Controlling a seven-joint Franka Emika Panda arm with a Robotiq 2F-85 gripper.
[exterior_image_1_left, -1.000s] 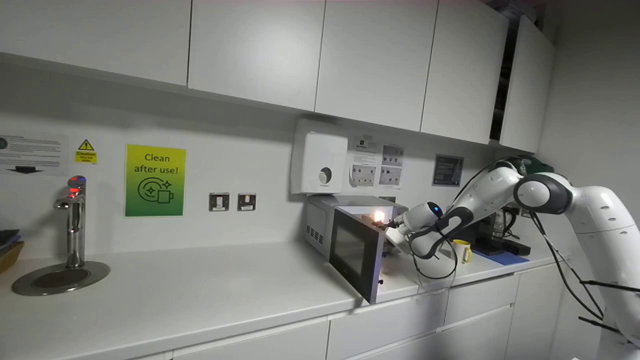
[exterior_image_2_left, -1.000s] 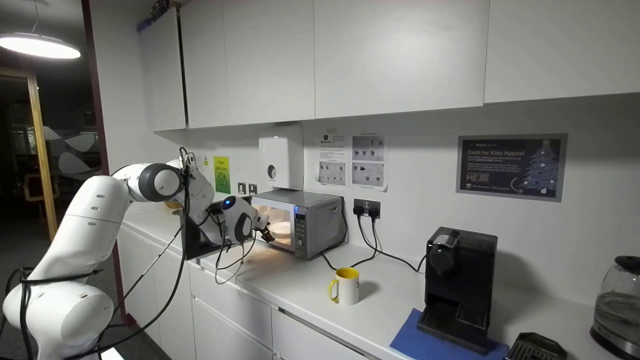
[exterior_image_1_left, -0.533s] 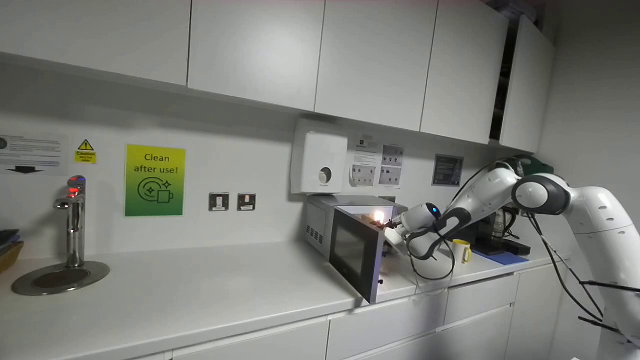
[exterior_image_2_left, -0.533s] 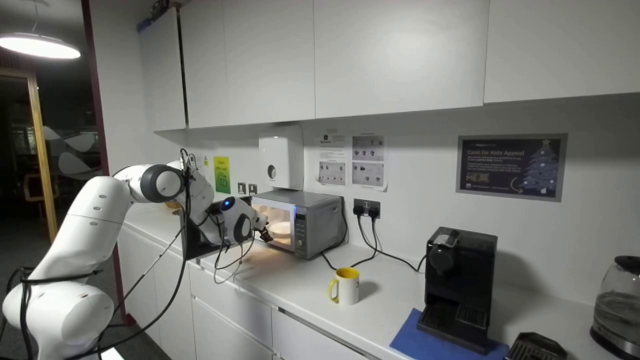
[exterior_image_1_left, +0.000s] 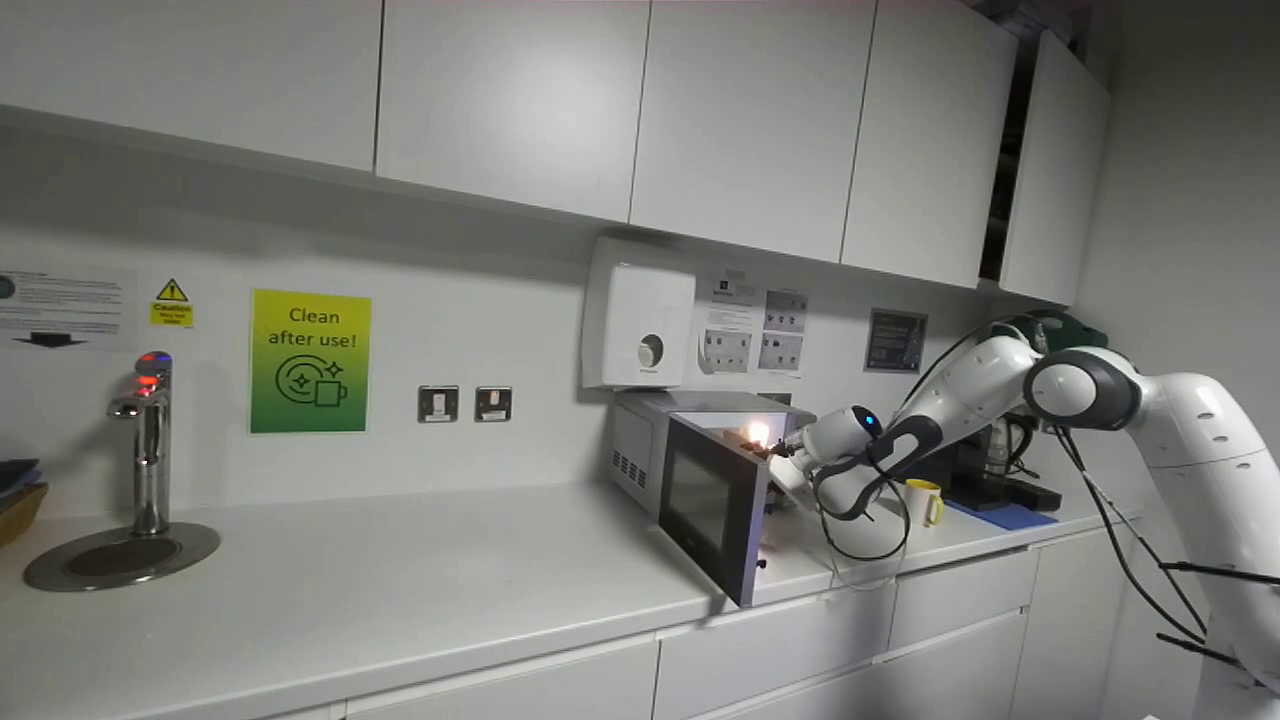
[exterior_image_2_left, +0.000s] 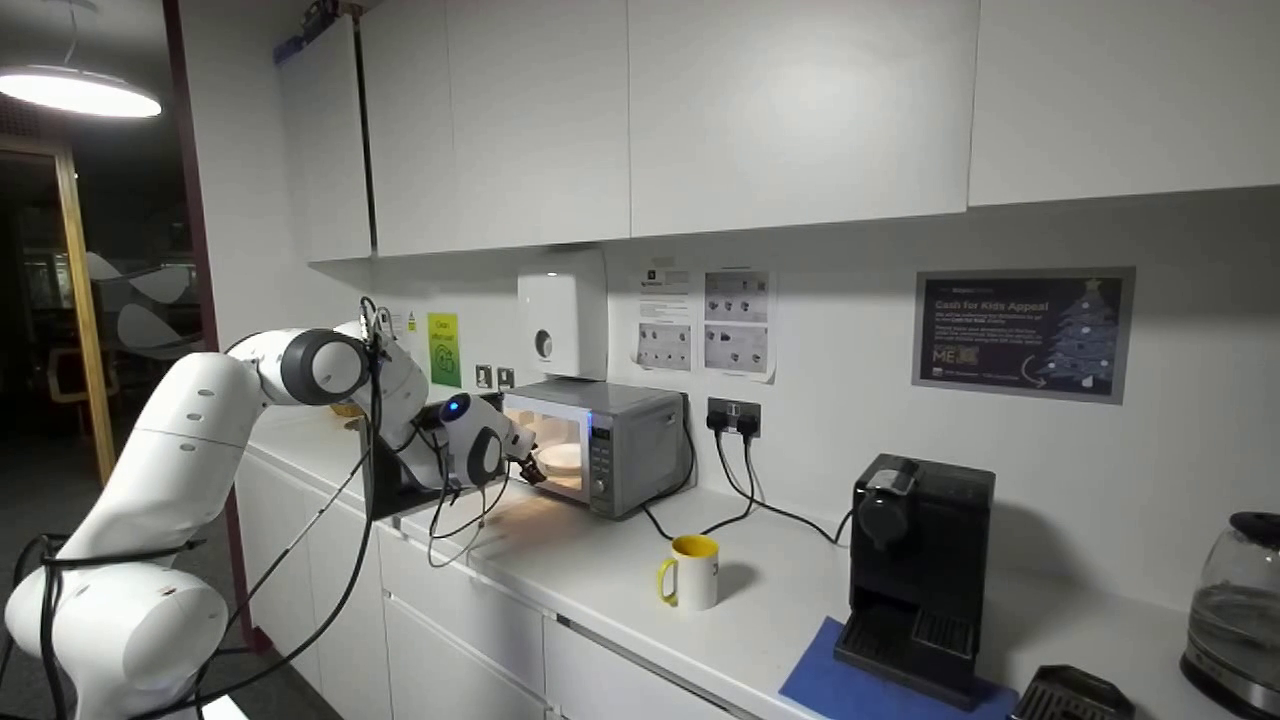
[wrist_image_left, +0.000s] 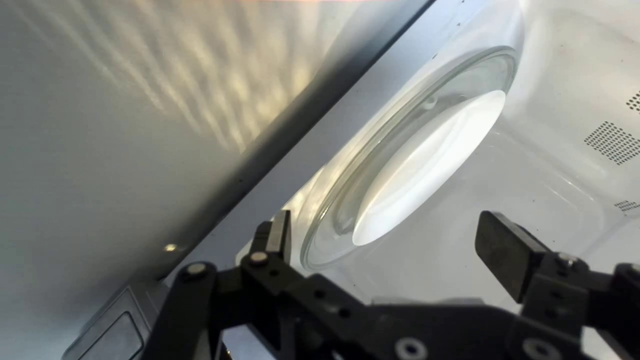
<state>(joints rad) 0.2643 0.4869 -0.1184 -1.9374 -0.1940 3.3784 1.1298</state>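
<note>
Wrist view | tool: jaws wide apart | white dish on glass turntable inside lit microwave

1. The surface: long and white, reaching out to both sides of the microwave, which stands on it.
2. Right of the microwave in both exterior views: an upright white mug with yellow inside and handle.
3. Right of the microwave, towards the surface's back: black power cables.
4. Farther right of the microwave: a blue mat, at least partly under a black capsule coffee machine.
5. Farthest right of the microwave: a black-lidded glass jug, cut off by the view's edge.
6. Well left of the microwave: a round metal drain plate, a chrome tap at its back.
7. Inside the microwave: a glass turntable, with a white dish on it.
</note>
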